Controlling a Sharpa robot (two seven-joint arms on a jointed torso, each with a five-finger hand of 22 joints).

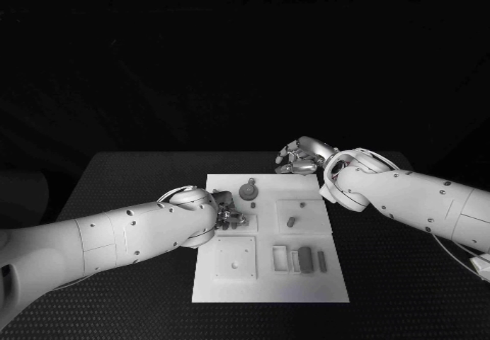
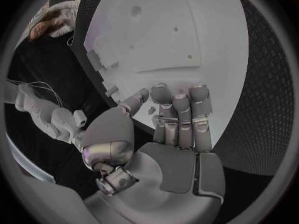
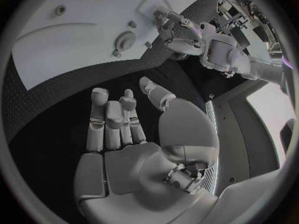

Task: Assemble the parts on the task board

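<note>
Since assembly happens on white board (image 1: 233,283), nearest sit loose bars (image 1: 306,259) beside their slots, probably awaiting pickup. Mid-board: left hand (image 1: 228,214) over left edge, small part (image 2: 151,110) at its fingertips; whether pinched, cannot tell. Round knob (image 1: 248,189) beyond. Farthest: right hand (image 1: 303,156) off board's far corner, fingers apart, holding nothing, likely parked clear.
</note>
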